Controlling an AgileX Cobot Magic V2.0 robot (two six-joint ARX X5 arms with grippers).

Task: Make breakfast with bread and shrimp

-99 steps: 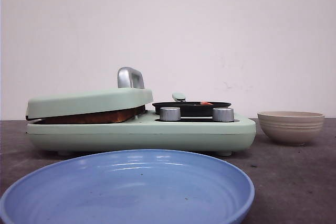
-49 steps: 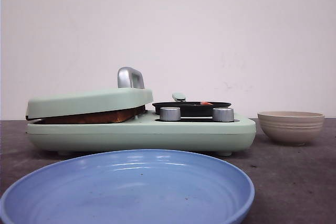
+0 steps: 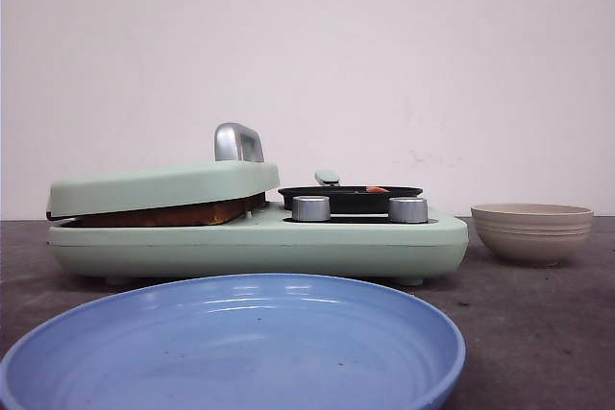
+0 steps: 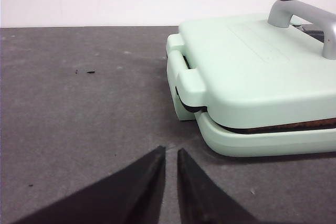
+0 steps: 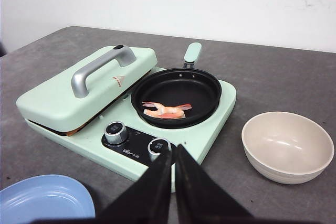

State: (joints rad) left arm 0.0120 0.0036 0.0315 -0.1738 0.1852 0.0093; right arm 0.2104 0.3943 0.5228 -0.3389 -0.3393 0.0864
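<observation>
The bread is clamped inside the mint-green press, and only its brown crust edge (image 3: 163,215) (image 4: 294,127) shows under the lowered lid (image 3: 163,186) (image 5: 86,85). Pink-orange shrimp (image 5: 167,110) (image 3: 377,189) lie in the black pan (image 5: 176,96) on the right half of the appliance. My left gripper (image 4: 170,151) hovers over bare table near the press's hinge corner, fingers nearly together with nothing between them. My right gripper (image 5: 174,148) hangs in front of the right control knob (image 5: 158,147), shut and empty. Neither gripper shows in the front view.
A blue plate (image 3: 231,348) (image 5: 42,200) sits near the table's front edge. To the right of the appliance stands an empty beige ribbed bowl (image 3: 531,231) (image 5: 287,147). The lid carries a silver handle (image 3: 238,141) (image 4: 307,19). The dark grey table runs back to a white wall.
</observation>
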